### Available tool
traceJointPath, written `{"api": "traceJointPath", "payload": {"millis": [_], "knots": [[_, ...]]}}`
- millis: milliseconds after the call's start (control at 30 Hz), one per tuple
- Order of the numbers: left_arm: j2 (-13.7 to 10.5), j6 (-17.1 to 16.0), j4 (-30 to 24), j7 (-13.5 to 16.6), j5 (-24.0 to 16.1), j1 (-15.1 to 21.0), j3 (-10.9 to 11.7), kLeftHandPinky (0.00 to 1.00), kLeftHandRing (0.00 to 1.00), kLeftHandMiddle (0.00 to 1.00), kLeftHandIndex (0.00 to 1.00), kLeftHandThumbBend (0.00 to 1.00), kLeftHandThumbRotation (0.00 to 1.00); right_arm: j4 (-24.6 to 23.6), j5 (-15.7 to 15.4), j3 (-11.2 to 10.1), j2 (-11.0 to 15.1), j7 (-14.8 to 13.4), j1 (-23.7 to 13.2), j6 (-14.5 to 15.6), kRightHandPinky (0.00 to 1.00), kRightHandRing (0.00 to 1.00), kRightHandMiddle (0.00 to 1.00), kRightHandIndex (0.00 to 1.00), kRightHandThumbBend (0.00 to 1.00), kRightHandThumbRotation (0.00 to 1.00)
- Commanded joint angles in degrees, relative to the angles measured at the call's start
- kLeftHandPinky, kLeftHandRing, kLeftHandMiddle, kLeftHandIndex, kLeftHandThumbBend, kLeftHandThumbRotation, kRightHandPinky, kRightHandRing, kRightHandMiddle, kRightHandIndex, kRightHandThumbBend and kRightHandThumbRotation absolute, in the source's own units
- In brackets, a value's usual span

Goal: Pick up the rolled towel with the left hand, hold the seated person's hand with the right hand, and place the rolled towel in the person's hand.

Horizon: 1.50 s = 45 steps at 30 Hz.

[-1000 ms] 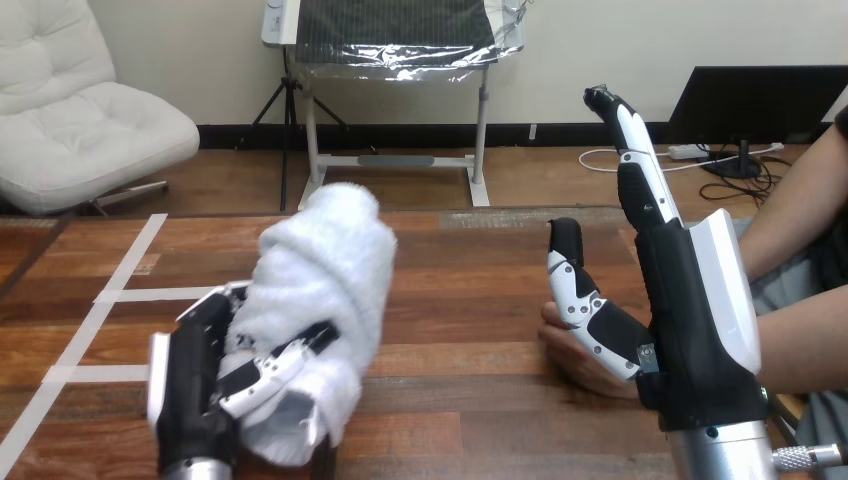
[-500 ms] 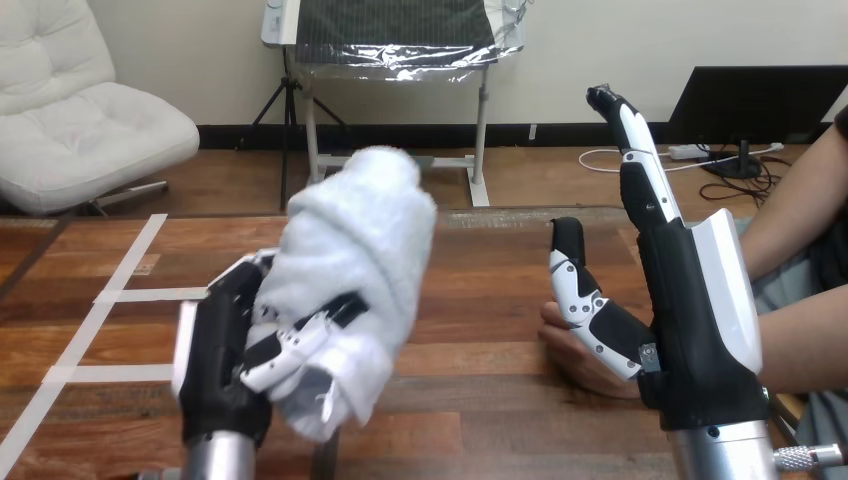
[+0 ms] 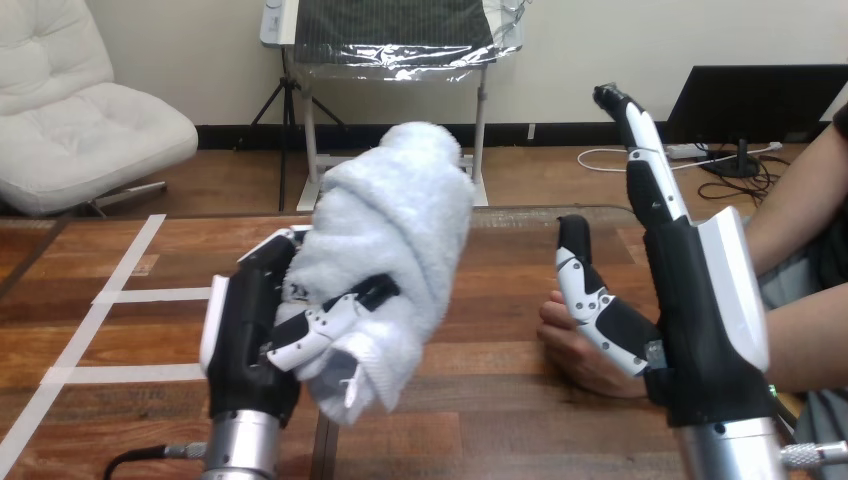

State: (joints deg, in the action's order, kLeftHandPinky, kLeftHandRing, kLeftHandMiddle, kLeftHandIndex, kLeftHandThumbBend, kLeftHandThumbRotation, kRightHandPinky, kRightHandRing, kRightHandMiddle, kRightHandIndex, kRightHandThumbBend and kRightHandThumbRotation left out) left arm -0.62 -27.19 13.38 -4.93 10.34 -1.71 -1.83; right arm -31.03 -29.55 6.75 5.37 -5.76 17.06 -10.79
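My left hand is shut on the white rolled towel, its fingers curled round the lower part. It holds the towel tilted above the wooden table, the top end leaning right. My right hand stands upright at the right, open, with straight fingers pointing up and the thumb spread to the left. The person's hand lies loosely closed on the table just left of my right palm, under the thumb. I cannot tell whether they touch. A gap of bare table separates the towel from the person's hand.
The person's forearm runs in from the right edge behind my right hand. White tape strips cross the table's left part.
My left hand has carried the towel up and to the right, closer to the person's hand. My right hand and the person's hand have stayed almost still.
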Motion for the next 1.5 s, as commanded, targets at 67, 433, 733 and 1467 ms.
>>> {"api": "traceJointPath", "payload": {"millis": [67,433,733,1467], "knots": [[1.14,0.80,-3.71,-0.93,-1.01,4.23,-0.60,0.18,0.34,0.41,0.47,0.64,0.00,-2.46,-3.56,-3.52,3.72,2.67,-4.40,2.29,0.99,0.99,0.99,0.95,0.09,0.00],[2.39,1.67,-4.12,-2.80,-0.60,4.66,-0.64,0.19,0.34,0.41,0.47,0.65,0.00,-7.56,-7.24,-7.83,8.96,14.06,-5.19,13.05,0.91,0.95,0.94,0.87,0.49,0.00],[3.03,1.96,-3.92,-4.06,-0.03,4.97,-0.40,0.19,0.34,0.41,0.47,0.66,0.00,-10.49,-11.85,-10.75,15.09,26.49,-7.60,23.77,0.88,0.93,0.93,0.86,0.69,0.00],[3.68,2.31,-4.29,-4.17,-0.75,5.08,-0.15,0.20,0.33,0.40,0.47,0.69,0.00,-2.48,-18.70,-12.20,29.91,42.85,-14.26,32.37,0.83,0.90,0.89,0.84,0.84,0.00]]}}
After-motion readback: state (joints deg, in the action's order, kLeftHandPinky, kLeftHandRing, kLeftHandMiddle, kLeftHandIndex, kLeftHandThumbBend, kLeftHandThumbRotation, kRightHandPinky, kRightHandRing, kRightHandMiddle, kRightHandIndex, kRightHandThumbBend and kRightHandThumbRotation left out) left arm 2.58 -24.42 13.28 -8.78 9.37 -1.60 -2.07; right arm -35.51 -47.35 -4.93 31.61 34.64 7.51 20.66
